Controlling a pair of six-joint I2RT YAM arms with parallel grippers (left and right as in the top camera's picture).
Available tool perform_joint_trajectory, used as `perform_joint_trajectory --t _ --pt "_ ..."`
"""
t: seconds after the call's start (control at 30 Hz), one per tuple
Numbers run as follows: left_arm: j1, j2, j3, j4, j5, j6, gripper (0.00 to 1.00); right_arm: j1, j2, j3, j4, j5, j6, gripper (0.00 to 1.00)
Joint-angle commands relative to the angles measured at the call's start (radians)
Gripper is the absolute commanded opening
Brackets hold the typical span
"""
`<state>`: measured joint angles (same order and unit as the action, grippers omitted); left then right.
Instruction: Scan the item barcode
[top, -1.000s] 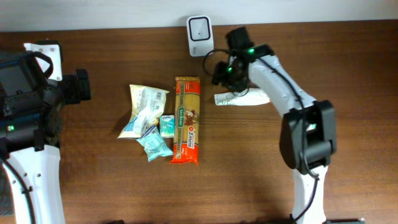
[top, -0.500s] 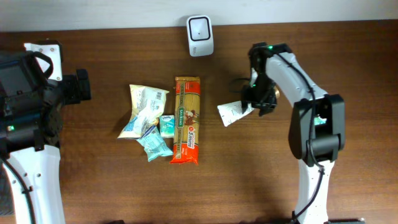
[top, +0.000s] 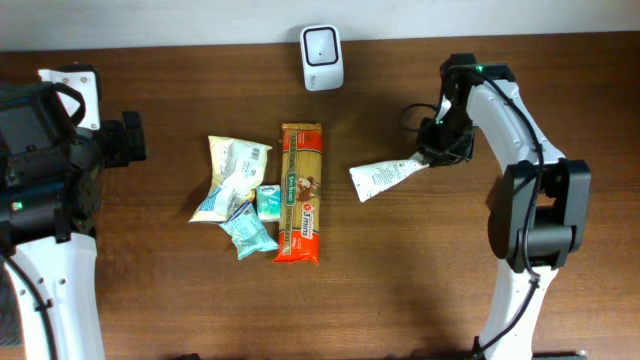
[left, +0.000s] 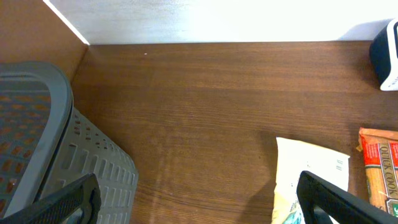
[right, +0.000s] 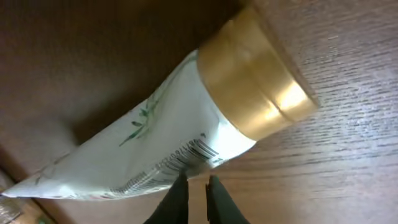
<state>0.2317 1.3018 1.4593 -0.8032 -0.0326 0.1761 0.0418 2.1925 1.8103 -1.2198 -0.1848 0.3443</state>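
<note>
The item is a white tube with a gold cap; it lies on the table right of the pasta packet, barcode facing the right wrist camera. My right gripper hovers at the tube's cap end. Its fingers are nearly together, their tips against the tube's edge with nothing between them. The white scanner stands at the table's back edge. My left gripper is wide open at the far left, holding nothing.
A red pasta packet, a white bag, a small box and teal packets lie grouped mid-table. A grey basket sits by the left gripper.
The right arm moved away from the scanner to the right. The tube now lies on the table, and the right fingers have drawn together. The left arm stayed still.
</note>
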Motion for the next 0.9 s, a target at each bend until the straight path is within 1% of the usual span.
perform_joint_trajectory --t 0.0,0.33,0.47,0.53,0.57,0.67,0.8,0.87 --pt "0.005 -0.001 0.011 0.002 0.011 0.013 0.99 0.004 -0.028 -0.011 0.065 -0.042 0.009 0.04" --pt "0.005 -0.001 0.011 0.002 0.011 0.013 0.99 0.069 -0.027 -0.012 0.134 -0.038 -0.026 0.04" --pt "0.005 -0.001 0.011 0.002 0.011 0.013 0.99 0.083 -0.023 -0.045 0.181 -0.009 -0.025 0.04" --pt "0.005 -0.001 0.011 0.002 0.011 0.013 0.99 0.084 -0.009 -0.046 0.181 -0.021 -0.029 0.04" --pt "0.005 -0.001 0.011 0.002 0.011 0.013 0.99 0.087 -0.007 -0.046 0.185 -0.049 -0.069 0.04" --pt "0.005 -0.001 0.011 0.002 0.011 0.013 0.99 0.093 -0.015 -0.041 0.184 -0.060 -0.105 0.04" --pt "0.005 -0.001 0.011 0.002 0.011 0.013 0.99 0.082 -0.072 0.023 0.154 -0.070 -0.105 0.04" --pt "0.005 -0.001 0.011 0.002 0.011 0.013 0.99 0.082 -0.077 0.026 0.153 -0.078 -0.105 0.04"
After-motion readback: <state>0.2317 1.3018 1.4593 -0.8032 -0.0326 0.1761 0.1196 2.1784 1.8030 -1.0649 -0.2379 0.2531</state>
